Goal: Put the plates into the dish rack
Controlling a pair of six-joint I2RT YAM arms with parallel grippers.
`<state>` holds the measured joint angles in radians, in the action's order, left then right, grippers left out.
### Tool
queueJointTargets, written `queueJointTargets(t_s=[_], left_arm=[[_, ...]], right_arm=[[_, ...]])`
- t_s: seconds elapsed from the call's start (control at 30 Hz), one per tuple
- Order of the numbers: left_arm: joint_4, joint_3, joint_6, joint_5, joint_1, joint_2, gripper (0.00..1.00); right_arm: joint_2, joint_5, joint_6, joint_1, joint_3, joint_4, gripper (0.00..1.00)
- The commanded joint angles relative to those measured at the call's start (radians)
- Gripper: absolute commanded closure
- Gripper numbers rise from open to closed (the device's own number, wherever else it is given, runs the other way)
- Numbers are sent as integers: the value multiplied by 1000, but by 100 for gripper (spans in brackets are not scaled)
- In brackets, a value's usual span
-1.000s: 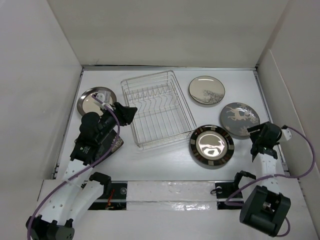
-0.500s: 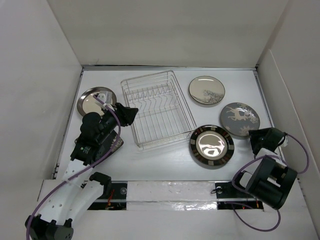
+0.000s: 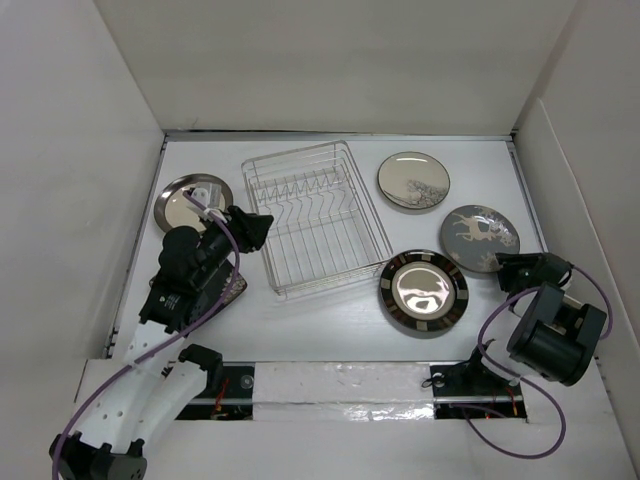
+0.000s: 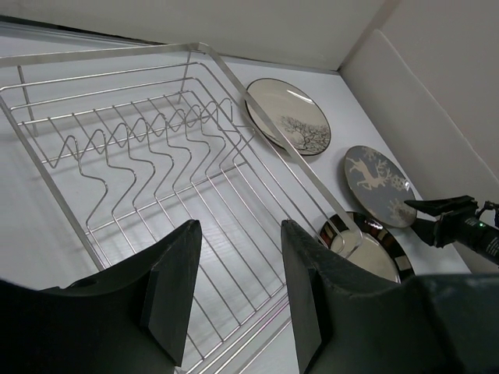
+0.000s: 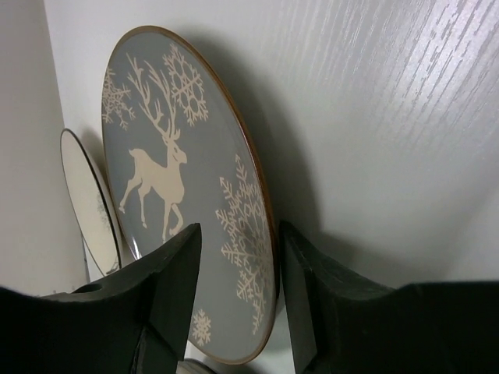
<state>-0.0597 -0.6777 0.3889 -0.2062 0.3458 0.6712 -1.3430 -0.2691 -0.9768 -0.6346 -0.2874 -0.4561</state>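
The silver wire dish rack (image 3: 315,218) (image 4: 156,156) stands empty at the centre. My left gripper (image 3: 255,228) (image 4: 238,226) hovers open over its left edge, holding nothing. A steel plate (image 3: 185,200) lies at far left. A black square plate (image 3: 236,291) shows partly under the left arm. The beige plate (image 3: 413,180) (image 4: 288,117) (image 5: 90,202), a grey deer plate (image 3: 479,238) (image 4: 374,183) (image 5: 171,171) and a dark chequered-rim plate (image 3: 423,292) (image 4: 374,253) lie to the right. My right gripper (image 3: 500,265) (image 5: 238,230) is low and open, its jaws astride the deer plate's near rim.
White walls close in the table on the left, back and right. The right wall runs close beside the deer plate and my right arm (image 3: 555,335). A purple cable (image 3: 225,245) loops over the left arm.
The right arm has swung round and lowered its gripper to the deer plate's near rim, with its jaws narrowing around the edge. The left arm has hardly moved.
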Motion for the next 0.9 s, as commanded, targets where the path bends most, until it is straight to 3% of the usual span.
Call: queueJointTargets(t_s=[0.0, 0.47, 0.7, 0.87], left_arm=[[-26, -33, -25, 27, 4, -25, 58], [-22, -28, -30, 37, 4, -41, 59], [-23, -29, -33, 37, 24, -35, 59], [-26, -23, -31, 44, 24, -42, 59]], right_arm=[[-15, -10, 0, -5, -41, -9, 50], [-41, 7, 29, -27, -91, 39, 67], [-35, 22, 27, -27, -87, 19, 99], [82, 93, -16, -27, -21, -39, 100]])
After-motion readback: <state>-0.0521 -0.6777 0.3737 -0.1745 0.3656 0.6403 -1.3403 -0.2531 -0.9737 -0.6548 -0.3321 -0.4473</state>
